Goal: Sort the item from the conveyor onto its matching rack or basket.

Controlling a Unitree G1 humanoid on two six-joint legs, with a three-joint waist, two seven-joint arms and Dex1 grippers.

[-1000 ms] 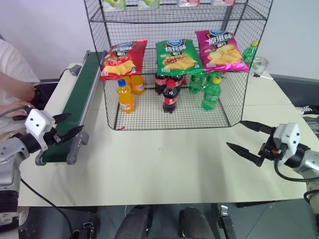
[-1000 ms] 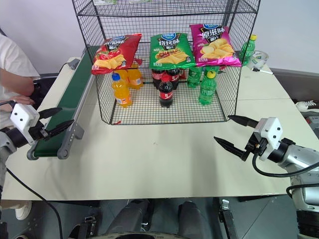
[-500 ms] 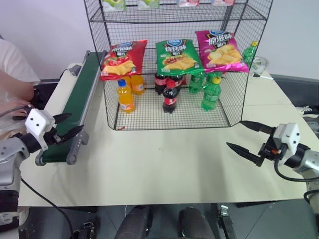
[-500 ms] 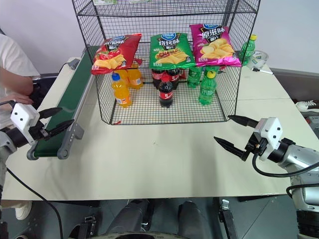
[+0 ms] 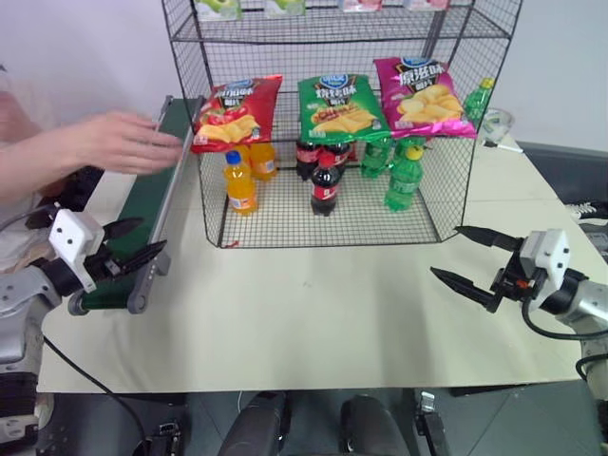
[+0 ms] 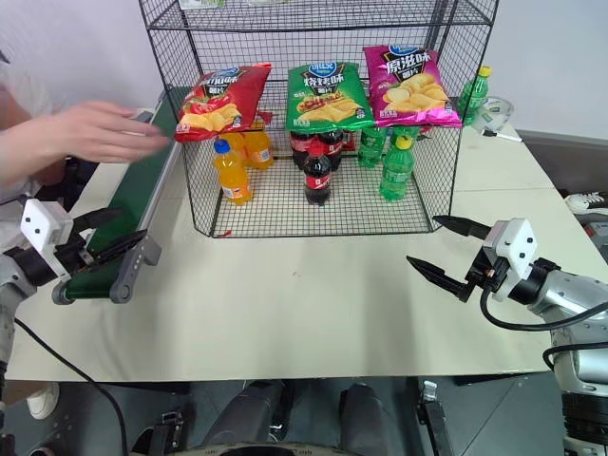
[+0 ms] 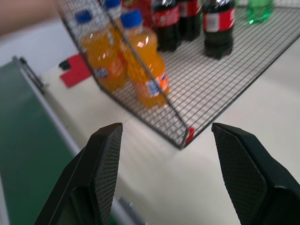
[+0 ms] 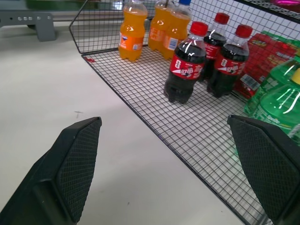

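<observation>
The item, a flat red chip bag (image 5: pixel 236 114) with a blue oval logo, lies on the left of a tier of the black wire rack (image 5: pixel 323 30), beside a green bag (image 5: pixel 339 106) and a magenta bag (image 5: pixel 418 97). The dark green conveyor (image 5: pixel 144 195) runs along the rack's left side. My left gripper (image 5: pixel 154 234) hovers open over the belt's near end, holding nothing. At the right, my right gripper (image 5: pixel 446 251) stands open above the table, pointing toward the rack's front corner. A person's hand (image 5: pixel 123 142) reaches over the belt's far half.
Orange soda bottles (image 5: pixel 237 182), cola bottles (image 5: pixel 324 180) and green bottles (image 5: pixel 401 176) stand on the rack's bottom tier. A small green bottle (image 5: pixel 478 98) and a bowl sit behind the rack at the right. The cream table (image 5: pixel 313 304) stretches between my grippers.
A person's arm has swung in from the left and now reaches over the conveyor. Both grippers stay open and about where they were.
</observation>
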